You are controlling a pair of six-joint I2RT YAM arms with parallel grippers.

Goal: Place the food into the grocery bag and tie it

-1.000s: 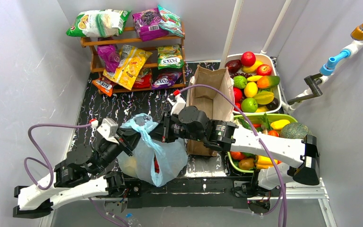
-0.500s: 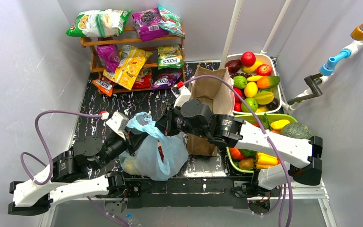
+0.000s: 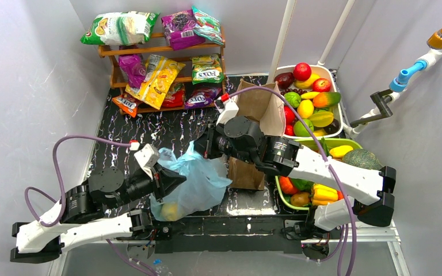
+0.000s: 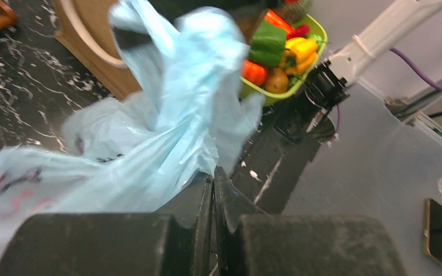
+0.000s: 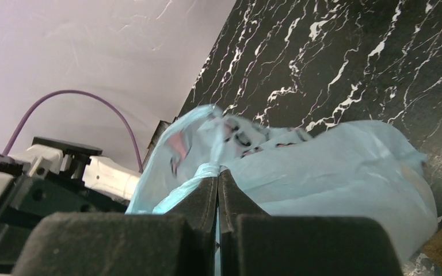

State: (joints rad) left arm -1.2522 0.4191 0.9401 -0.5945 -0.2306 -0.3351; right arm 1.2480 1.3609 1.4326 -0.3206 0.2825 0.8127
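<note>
The loading looks finished and the tying is under way. The grocery bag [image 3: 198,181] lies on the black marbled surface [image 3: 167,123] between the two arms, just left of the brown paper bag [image 3: 259,109]. Some food [image 3: 170,211] shows through its near corner as a yellow lump. A second ago the bag hung lower toward the near edge, with its handles bunched and crossed above it. Now the arms have drawn apart along a diagonal and the blue plastic is stretched taut between them. The left pincer [image 3: 170,179] is clamped on a fold of film at the bag's near-left side, and its wrist view shows the fingers pressed together with plastic pinched at the tips. The right pincer [image 3: 200,146] has swung toward the far side. It is closed on a twisted strand of handle, plain in its own wrist view. I read this as the pull that tightens a knot, but I cannot make out from here whether a knot has actually formed at the mouth. The red piece that showed through the film before is hidden now. More produce sits in the green tray [image 3: 322,140], well to the right.
</note>
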